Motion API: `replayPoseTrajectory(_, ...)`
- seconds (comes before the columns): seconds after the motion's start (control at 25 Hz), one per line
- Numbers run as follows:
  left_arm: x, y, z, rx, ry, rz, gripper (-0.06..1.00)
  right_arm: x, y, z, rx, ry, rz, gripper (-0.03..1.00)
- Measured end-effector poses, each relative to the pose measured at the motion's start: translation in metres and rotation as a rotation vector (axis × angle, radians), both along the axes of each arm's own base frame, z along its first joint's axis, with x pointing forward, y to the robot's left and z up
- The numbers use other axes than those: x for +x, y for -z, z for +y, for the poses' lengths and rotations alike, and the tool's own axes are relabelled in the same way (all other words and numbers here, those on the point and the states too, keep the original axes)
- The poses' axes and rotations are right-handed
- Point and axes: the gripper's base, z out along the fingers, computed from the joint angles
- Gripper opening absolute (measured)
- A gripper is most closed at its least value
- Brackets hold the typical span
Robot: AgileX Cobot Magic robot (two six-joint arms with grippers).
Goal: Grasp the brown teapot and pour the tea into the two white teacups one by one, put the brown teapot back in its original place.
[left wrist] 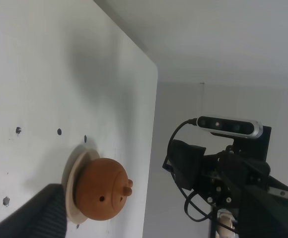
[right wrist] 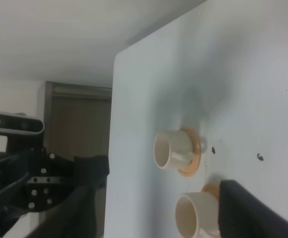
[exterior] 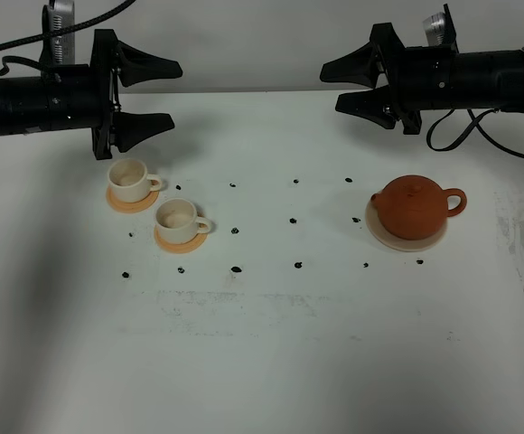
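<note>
The brown teapot (exterior: 415, 206) stands upright with its lid on, on the cream-beige saucer (exterior: 407, 237) at the right of the table. It also shows in the left wrist view (left wrist: 102, 188). The two white teacups (exterior: 130, 179) (exterior: 178, 219) stand on orange coasters at the left, and show in the right wrist view (right wrist: 172, 149) (right wrist: 196, 214). My left gripper (exterior: 158, 93) is open and empty, held above the table behind the cups. My right gripper (exterior: 343, 86) is open and empty, above and behind the teapot.
The white table (exterior: 271, 344) carries small black marker dots (exterior: 236, 231) between the cups and the teapot. The far edge of the table meets a grey wall. The other arm (left wrist: 223, 168) shows in each wrist view.
</note>
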Motion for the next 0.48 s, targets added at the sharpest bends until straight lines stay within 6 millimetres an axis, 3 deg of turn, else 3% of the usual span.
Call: replayPoseTrajectory(0.48, -0.0001, 0.0000, 0.0000, -0.001, 0.001, 0.000, 0.67, 0.0000, 0.0000, 0.0000, 0.000, 0.000, 0.000, 0.52)
